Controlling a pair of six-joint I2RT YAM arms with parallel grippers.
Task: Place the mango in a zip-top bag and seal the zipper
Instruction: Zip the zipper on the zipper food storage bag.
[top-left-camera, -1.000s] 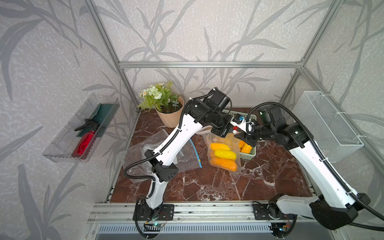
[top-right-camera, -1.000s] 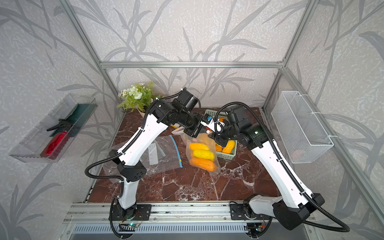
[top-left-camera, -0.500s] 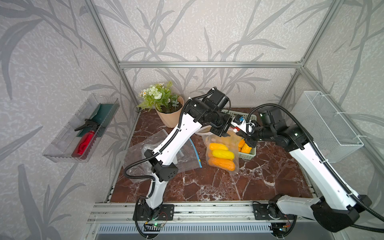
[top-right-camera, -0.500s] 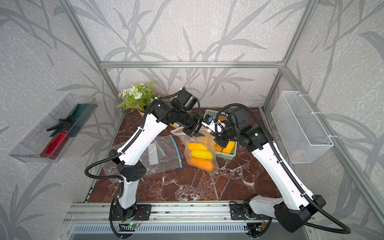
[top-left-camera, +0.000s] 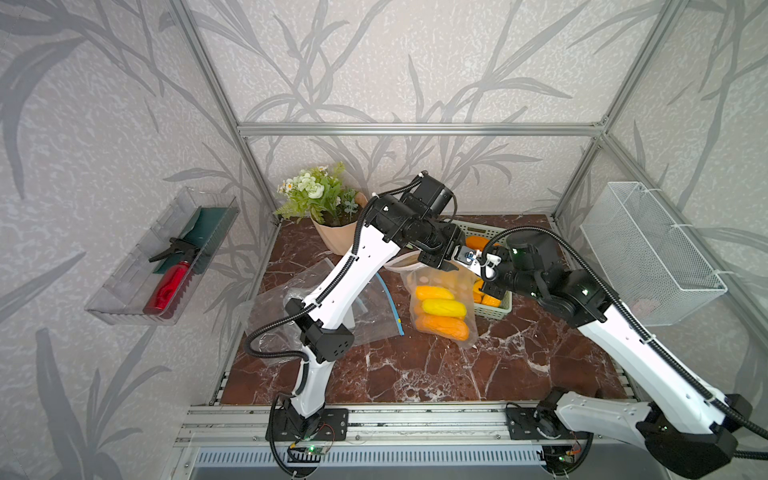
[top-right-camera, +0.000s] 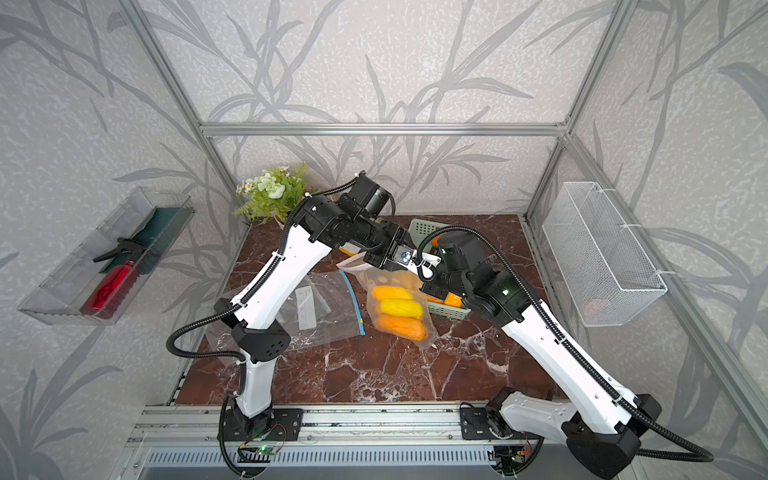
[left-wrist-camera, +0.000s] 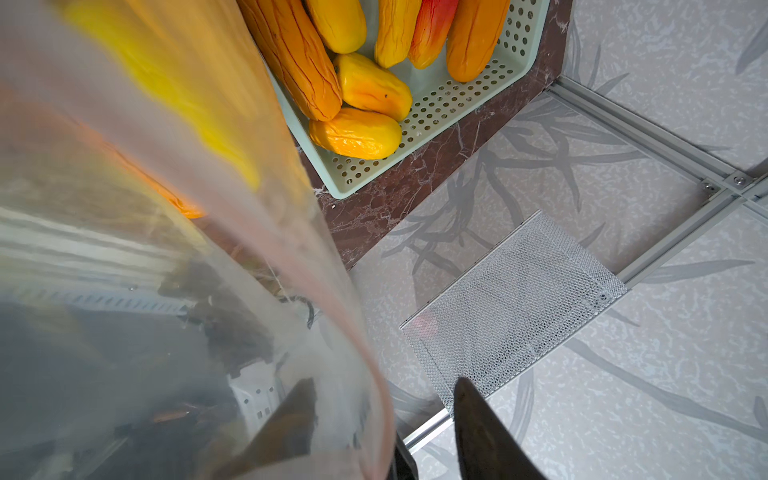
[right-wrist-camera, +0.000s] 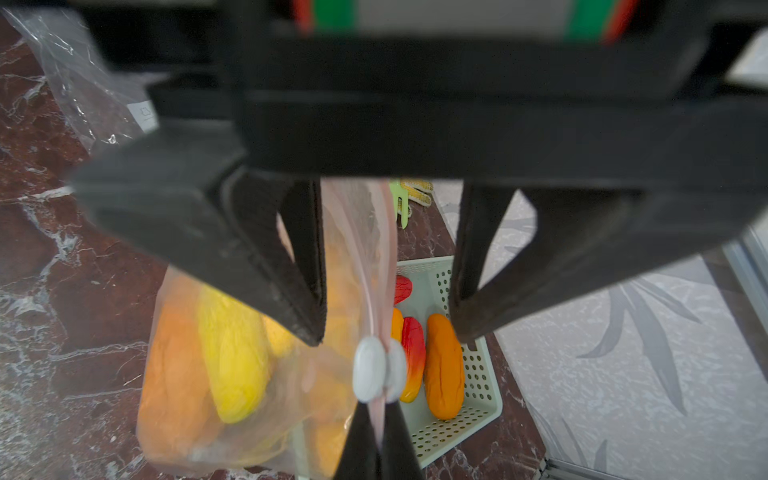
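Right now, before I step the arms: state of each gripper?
Left gripper: open, jaws straddling the top edge of the clear plastic zip-top bag, not clamping it.
Right gripper: shut on that bag's zipper edge.

The zip-top bag, three mangoes stacked in it, hung above the table just left of the basket; a spare bag lay further left, the flowerpot behind it
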